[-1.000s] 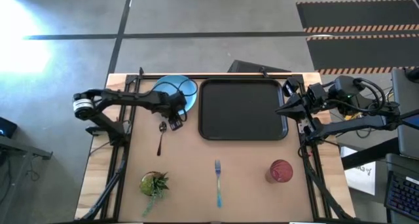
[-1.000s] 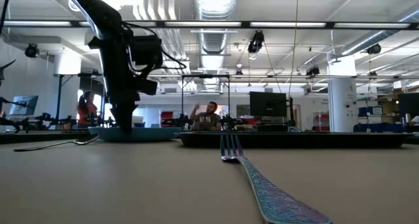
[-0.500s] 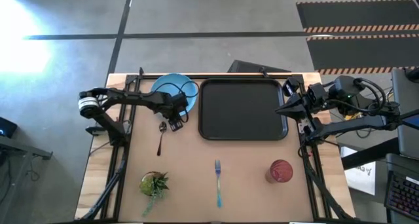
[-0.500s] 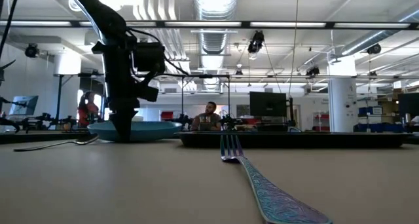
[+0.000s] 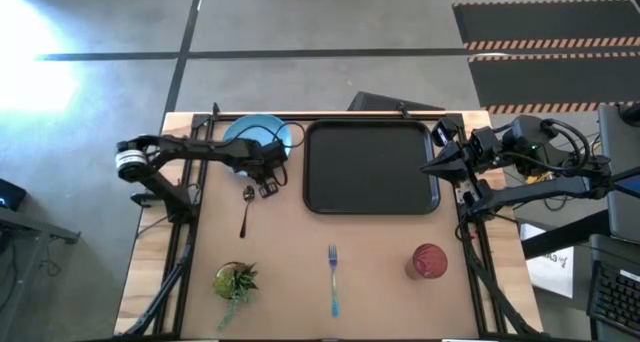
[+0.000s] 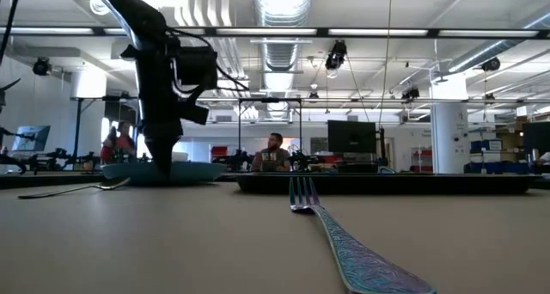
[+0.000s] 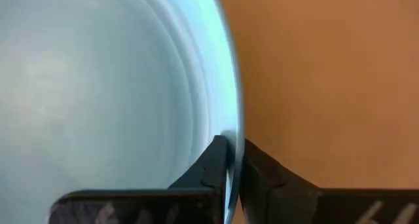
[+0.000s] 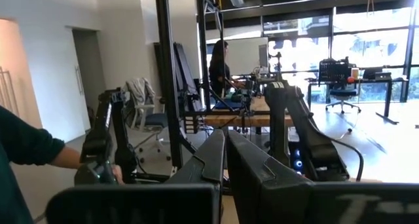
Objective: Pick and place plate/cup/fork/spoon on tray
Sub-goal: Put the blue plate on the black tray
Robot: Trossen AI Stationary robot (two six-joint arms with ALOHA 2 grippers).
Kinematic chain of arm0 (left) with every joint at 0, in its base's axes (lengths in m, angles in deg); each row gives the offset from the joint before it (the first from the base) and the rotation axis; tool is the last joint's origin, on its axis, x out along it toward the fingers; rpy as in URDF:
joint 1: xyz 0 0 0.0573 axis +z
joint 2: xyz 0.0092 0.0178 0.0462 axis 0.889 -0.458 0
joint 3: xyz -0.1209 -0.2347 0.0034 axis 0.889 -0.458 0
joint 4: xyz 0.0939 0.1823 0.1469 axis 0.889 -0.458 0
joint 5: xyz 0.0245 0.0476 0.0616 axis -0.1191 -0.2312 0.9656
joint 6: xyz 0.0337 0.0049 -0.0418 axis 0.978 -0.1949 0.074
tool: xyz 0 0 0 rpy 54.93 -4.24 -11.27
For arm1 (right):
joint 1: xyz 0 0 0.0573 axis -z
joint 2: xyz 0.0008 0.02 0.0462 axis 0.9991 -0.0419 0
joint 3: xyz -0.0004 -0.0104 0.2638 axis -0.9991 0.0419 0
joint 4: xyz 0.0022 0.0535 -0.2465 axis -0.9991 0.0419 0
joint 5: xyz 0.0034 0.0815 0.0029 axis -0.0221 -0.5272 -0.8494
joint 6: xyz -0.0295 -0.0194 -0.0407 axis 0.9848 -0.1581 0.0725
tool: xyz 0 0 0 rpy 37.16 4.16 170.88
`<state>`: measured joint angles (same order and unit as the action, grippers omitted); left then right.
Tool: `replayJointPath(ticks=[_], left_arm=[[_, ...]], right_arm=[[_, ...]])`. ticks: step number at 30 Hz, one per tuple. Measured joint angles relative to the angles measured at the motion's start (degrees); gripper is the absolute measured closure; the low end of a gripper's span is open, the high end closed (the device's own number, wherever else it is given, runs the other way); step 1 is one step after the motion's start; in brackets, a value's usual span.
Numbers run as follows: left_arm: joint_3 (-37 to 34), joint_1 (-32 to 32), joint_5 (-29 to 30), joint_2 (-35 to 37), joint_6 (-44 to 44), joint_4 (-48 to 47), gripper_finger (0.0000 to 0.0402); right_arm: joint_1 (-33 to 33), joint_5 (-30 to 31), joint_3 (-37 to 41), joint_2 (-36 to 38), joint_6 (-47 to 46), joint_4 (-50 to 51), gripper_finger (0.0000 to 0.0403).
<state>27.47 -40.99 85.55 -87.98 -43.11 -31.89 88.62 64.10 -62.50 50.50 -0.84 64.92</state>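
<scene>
My left gripper [image 7: 234, 160] is pinched on the rim of the plate [image 5: 255, 137], one finger on its inner slope, the other on the outside over the bare table [image 5: 380, 262]. The plate sits flat just beside the tray [image 5: 370, 168], at the tray's outer side. The spoon [image 5: 246, 208] lies just beside those fingers, toward the near edge. The fork [image 5: 332, 277] and cup [image 5: 428, 261] lie well apart from them. My right gripper [image 5: 428, 168], fingers pressed together and holding nothing, waits at the tray's far side.
</scene>
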Motion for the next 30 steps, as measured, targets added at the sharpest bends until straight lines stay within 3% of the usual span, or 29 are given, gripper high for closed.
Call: replayJointPath(ticks=[5, 10, 13, 19, 24, 30], left_arm=[[7.8, -1.2, 2.8, 2.2, 0.9, -6.2, 0.0401], [19.5, -3.4, 4.7, 2.7, 4.5, -5.6, 0.0401], [27.2, -5.4, 7.5, 0.3, 7.2, -5.3, 0.0401], [39.5, -9.5, 6.2, -7.6, 11.0, -5.0, 0.0401], [43.8, -12.7, 0.7, -16.2, 11.1, -5.1, 0.0401], [43.2, -16.0, -3.1, -24.1, 10.6, -5.8, 0.0401]], right_arm=[[0.0, 0.0, 0.0, 0.0, 0.0, 0.0, 0.0394], [0.0, 0.0, 0.0, 0.0, 0.0, 0.0, 0.0394], [0.0, 0.0, 0.0, 0.0, 0.0, 0.0, 0.0394], [0.0, 0.0, 0.0, 0.0, 0.0, 0.0, 0.0394], [0.0, 0.0, 0.0, 0.0, 0.0, 0.0, 0.0394], [0.0, 0.0, 0.0, 0.1, 0.0, 0.5, 0.0394]])
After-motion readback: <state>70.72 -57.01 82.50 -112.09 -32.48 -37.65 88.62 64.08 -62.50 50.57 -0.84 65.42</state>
